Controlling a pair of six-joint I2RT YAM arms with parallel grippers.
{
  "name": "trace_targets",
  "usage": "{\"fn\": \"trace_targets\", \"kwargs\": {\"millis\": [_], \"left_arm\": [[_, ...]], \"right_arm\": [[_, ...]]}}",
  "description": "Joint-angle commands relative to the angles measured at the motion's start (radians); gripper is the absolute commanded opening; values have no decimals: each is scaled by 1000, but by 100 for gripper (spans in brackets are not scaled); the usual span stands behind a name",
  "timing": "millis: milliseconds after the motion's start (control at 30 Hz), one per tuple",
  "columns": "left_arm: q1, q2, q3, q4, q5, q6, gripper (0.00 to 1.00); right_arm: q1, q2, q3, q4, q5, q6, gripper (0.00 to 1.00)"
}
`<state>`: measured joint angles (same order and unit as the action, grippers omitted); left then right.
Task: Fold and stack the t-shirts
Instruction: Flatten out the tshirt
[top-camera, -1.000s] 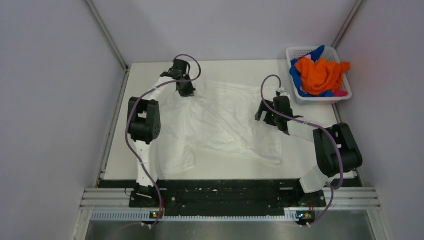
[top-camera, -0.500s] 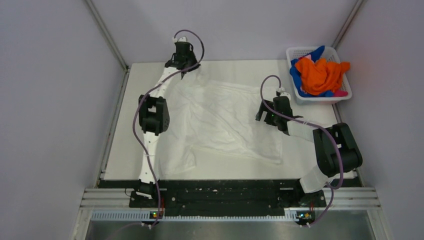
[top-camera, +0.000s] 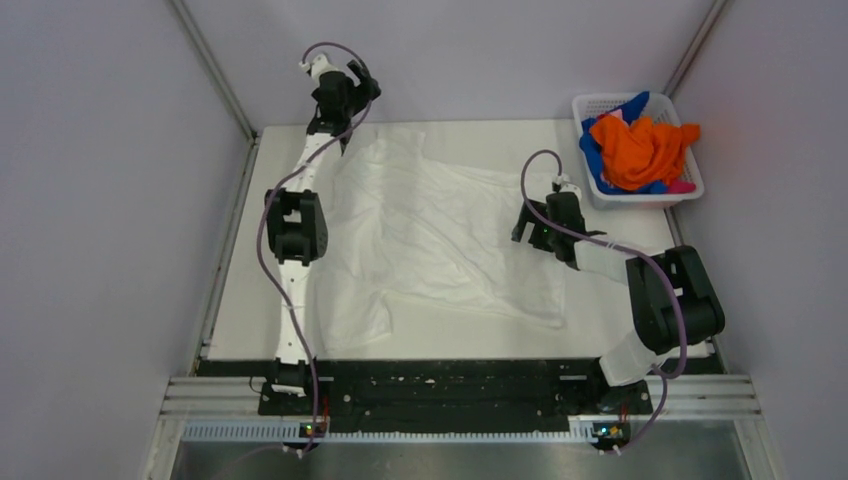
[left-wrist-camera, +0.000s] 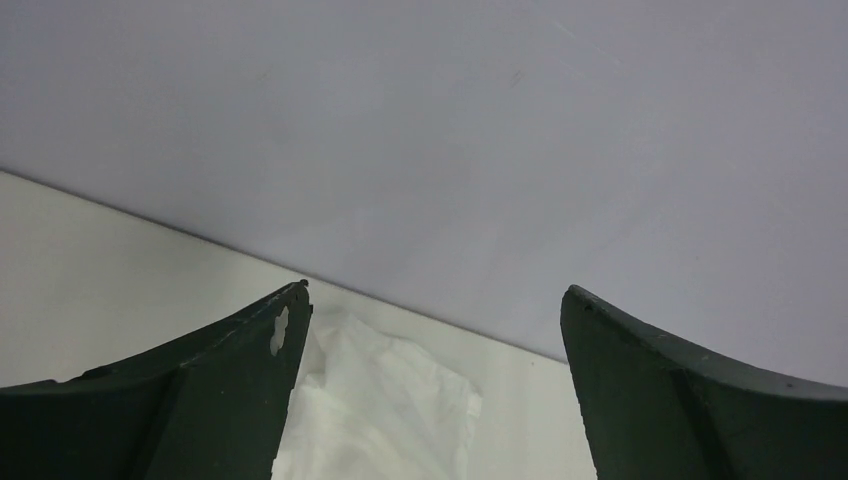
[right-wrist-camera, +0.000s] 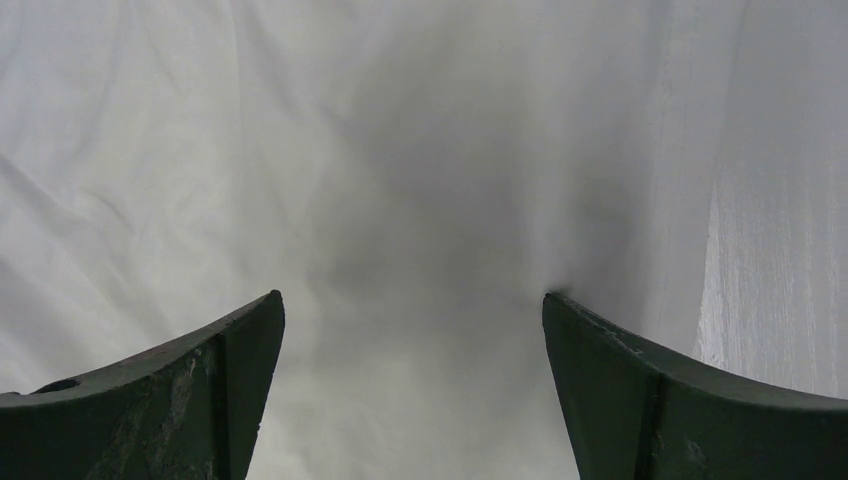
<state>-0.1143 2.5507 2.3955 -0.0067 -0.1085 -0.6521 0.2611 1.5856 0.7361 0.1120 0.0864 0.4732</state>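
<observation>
A large white t-shirt (top-camera: 430, 230) lies spread and wrinkled over the middle of the table. My left gripper (top-camera: 355, 92) is raised at the far left corner, pointing at the back wall. In the left wrist view it (left-wrist-camera: 435, 290) is open and empty, with a corner of the white t-shirt (left-wrist-camera: 380, 400) lying on the table below it. My right gripper (top-camera: 528, 228) hovers over the shirt's right side. It (right-wrist-camera: 412, 295) is open, with only white cloth (right-wrist-camera: 420, 180) beneath. Orange (top-camera: 640, 150), blue (top-camera: 595, 155) and pink (top-camera: 682, 186) t-shirts are heaped in the basket.
The white lattice basket (top-camera: 640, 198) stands at the table's far right corner. Grey walls close in the table at the back and both sides. Bare tabletop (top-camera: 260, 300) shows to the left of the shirt.
My left gripper carried the shirt's far left corner toward the back wall, then opened and let it go. The cloth now lies farther back. The right arm has not moved.
</observation>
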Motion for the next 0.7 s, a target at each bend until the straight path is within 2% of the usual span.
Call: {"fn": "trace_targets", "kwargs": {"millis": [0,100,233,300,400,533,667], "left_arm": [[-21,-252,-156,58,77,54,99],[-30,-390,-336,-4,145,88,99],[-39,-568,-621,-129,103,93,99],[-39,-643,-811,-132,80,85,99],[-39,-715,-1000,-128,87,67,99],[-36,-721,-1128,-139,67,31,99],[-36,-690,-1122,-216,103,15,99]], "right_arm": [[6,-36,67,-39,46,-4,99],[5,-57,97,-64,85,2,99],[5,-85,116,-64,107,28,99],[5,-80,130,-76,93,32,99],[5,-75,117,-71,66,48,99],[5,-67,82,-41,40,60,99],[6,-41,64,-21,5,63,99]]}}
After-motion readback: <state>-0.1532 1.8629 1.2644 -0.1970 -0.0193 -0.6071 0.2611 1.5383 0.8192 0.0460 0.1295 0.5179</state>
